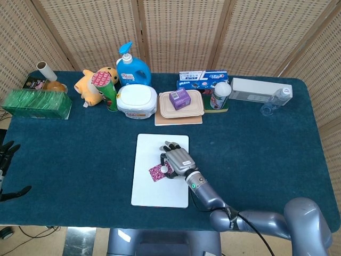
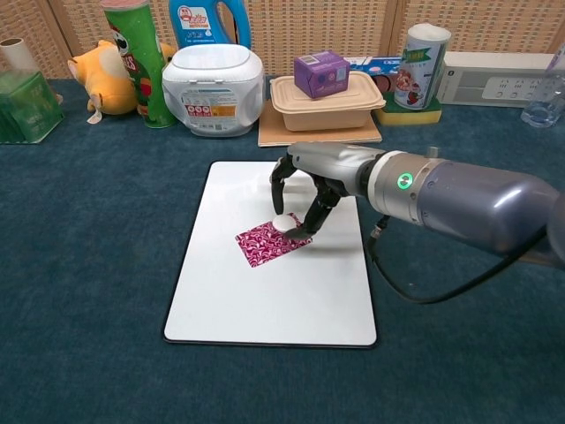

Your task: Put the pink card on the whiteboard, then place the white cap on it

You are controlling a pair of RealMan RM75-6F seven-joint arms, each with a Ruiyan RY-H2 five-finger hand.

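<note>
Nothing is reading clearly. The blue detergent bottle (image 2: 199,24), white lidded tub (image 2: 213,89), blue box (image 1: 203,80) and cylindrical canister (image 2: 419,66) are showing printed labels, but their lettering is staying too small and blurred to make out.

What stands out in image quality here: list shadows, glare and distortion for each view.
Head view: even, soft light, no glare on the whiteboard, everything sharp. Chest view: the right hand throws a faint shadow on the board beside the pink card; the near forearm looks oversized; a green light glows on the wrist.
</note>
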